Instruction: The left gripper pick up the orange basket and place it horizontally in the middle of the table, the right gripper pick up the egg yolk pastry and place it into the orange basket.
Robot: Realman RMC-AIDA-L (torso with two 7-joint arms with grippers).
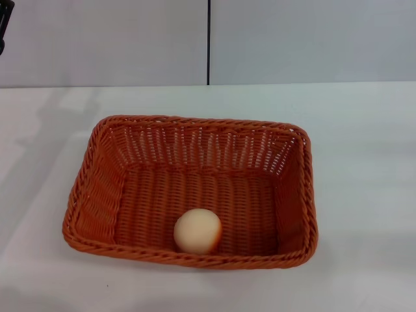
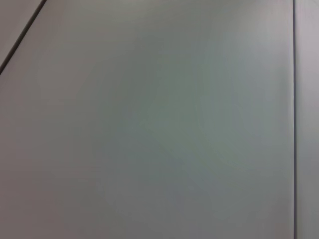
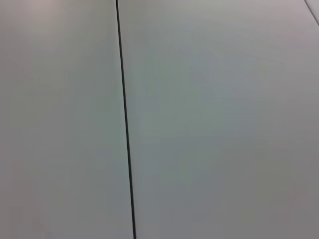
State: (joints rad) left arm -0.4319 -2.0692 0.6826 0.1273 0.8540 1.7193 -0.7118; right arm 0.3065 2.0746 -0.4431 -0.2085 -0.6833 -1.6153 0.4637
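Note:
The orange basket point(image 1: 97, 195) lies lengthwise across the middle of the white table point(image 1: 364, 162) in the head view. The egg yolk pastry point(image 1: 197, 231), a pale cream ball, rests inside it on the woven floor, close to the near wall. Nothing touches the basket or the pastry. A dark sliver of the left gripper point(image 1: 3, 26) shows at the upper left edge of the head view, high and far from the basket. The right gripper is out of view. Both wrist views hold only grey wall panels.
Grey wall panels point(image 1: 305, 39) with a dark vertical seam point(image 1: 208, 42) stand behind the table. The same kind of seam crosses the right wrist view as a dark line point(image 3: 125, 124). White tabletop surrounds the basket on all sides.

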